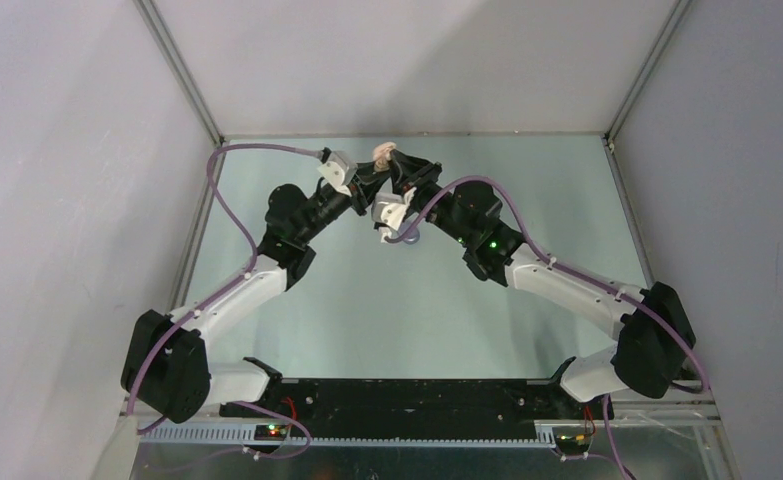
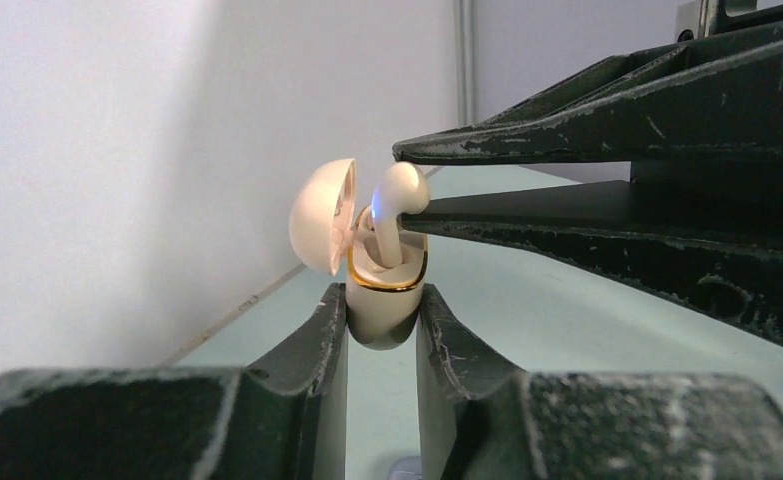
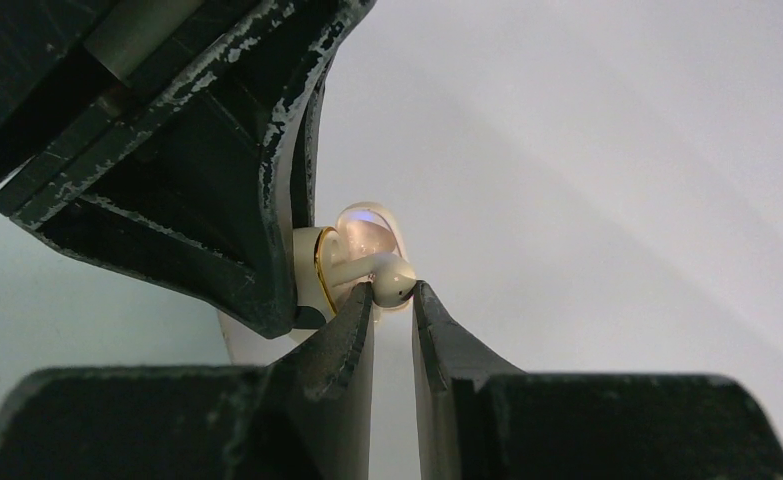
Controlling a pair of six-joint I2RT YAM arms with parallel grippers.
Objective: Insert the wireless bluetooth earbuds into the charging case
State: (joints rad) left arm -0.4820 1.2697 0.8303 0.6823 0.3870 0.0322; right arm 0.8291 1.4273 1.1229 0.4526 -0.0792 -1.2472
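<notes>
A cream charging case (image 2: 382, 295) with a gold rim is held up in the air, its lid (image 2: 322, 215) swung open to the left. My left gripper (image 2: 381, 300) is shut on the case's lower body. A cream-white earbud (image 2: 399, 195) stands with its stem down inside the case. My right gripper (image 3: 394, 292) is shut on the bud's round head (image 3: 392, 283), its fingers (image 2: 587, 140) reaching in from the right. In the top view both grippers meet at the case (image 1: 383, 152) near the back wall. The other earbuds are out of view.
The pale green table (image 1: 367, 300) lies below, walled by grey panels on the left, back and right. A small lilac thing (image 1: 413, 238) shows on the table under the right wrist. Purple cables (image 1: 229, 215) trail from both arms.
</notes>
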